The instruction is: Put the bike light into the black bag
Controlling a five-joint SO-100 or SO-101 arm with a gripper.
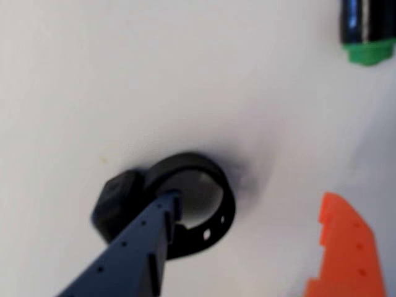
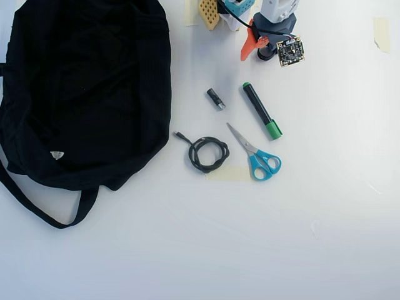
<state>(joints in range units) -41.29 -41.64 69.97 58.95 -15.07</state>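
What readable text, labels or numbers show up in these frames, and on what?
None can be read.
Black bag: its small white triangular label is too small to read in the overhead view.
Marker: no print can be made out on its barrel.
Circuit board on the arm: markings too small.
Bike light: blurred in the wrist view, with no lettering visible.

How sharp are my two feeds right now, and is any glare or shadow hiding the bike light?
Wrist view: soft and out of focus; the bike light is blurred but readable, with a faint shadow to its right; the tool reads open, dark finger overlapping the strap loop. Overhead view: sharp, evenly lit, no glare on the white table; bag is near featureless black; the light is hidden under the arm.
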